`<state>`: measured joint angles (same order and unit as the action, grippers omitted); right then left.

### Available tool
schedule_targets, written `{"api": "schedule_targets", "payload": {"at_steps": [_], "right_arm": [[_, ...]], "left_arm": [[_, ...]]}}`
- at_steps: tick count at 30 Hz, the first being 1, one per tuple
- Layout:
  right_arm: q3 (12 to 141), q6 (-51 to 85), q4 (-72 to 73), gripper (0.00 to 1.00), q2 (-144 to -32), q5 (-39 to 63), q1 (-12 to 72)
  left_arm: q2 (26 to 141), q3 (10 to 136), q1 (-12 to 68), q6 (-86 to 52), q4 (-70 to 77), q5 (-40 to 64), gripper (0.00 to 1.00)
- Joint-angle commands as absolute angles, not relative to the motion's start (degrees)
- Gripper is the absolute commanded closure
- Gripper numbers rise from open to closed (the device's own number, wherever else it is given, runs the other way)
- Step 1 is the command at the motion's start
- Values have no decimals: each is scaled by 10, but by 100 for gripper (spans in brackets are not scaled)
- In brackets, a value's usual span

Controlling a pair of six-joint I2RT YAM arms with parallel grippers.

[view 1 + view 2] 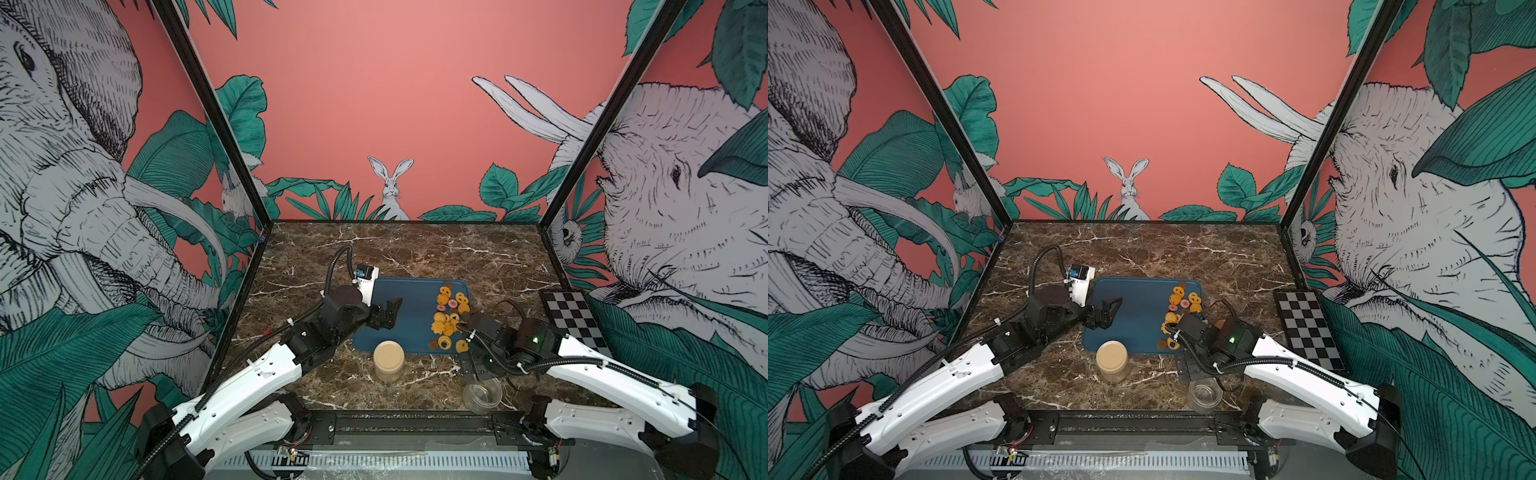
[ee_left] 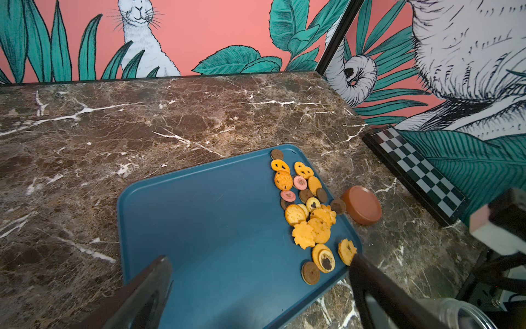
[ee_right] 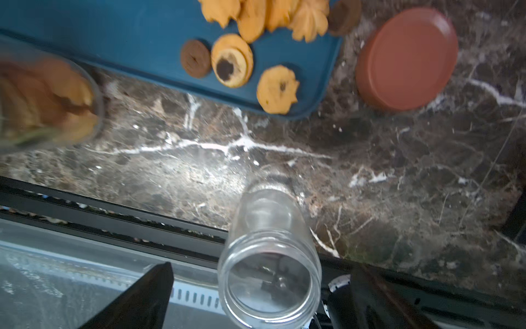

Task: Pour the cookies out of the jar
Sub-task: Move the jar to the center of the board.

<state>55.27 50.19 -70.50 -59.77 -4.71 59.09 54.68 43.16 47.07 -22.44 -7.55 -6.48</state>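
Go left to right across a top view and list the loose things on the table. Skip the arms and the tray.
Beige-lidded jar → cookies → empty clear jar → checkerboard.

Smooth, matt blue plastic: tray (image 2: pixel 205 222). Under it, polished, faintly glossy brown marble-look table (image 2: pixel 170 114). On the tray, dry, matt, rough-faced cookies (image 2: pixel 311 225). Just beside the tray, smooth satin brown plastic lid (image 3: pixel 407 59). Near the tray, clear glossy jar (image 3: pixel 270 256).
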Motion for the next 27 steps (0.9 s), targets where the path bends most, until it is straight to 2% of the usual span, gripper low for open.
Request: {"api": "schedule_targets", "payload": {"at_steps": [1, 5, 11, 13, 15, 20, 22, 27], "right_arm": [[521, 559, -731, 1, -590, -26, 608], [468, 567, -657, 1, -604, 12, 612], [443, 569, -621, 1, -632, 11, 612], [434, 569, -619, 4, -644, 12, 612], [432, 568, -625, 11, -653, 9, 612], [452, 567, -646, 46, -648, -24, 611], [470, 561, -658, 51, -651, -41, 611], [495, 540, -662, 53, -666, -60, 588]], "left_arm": [[544, 448, 468, -224, -82, -66, 1], [544, 446, 468, -225, -82, -67, 1], [537, 446, 468, -222, -91, -75, 1], [534, 445, 468, -220, -93, -76, 1], [533, 444, 468, -219, -92, -75, 1], [532, 441, 467, -220, -88, -74, 1], [533, 441, 467, -220, -87, -73, 1], [534, 440, 467, -219, -85, -75, 1]]}}
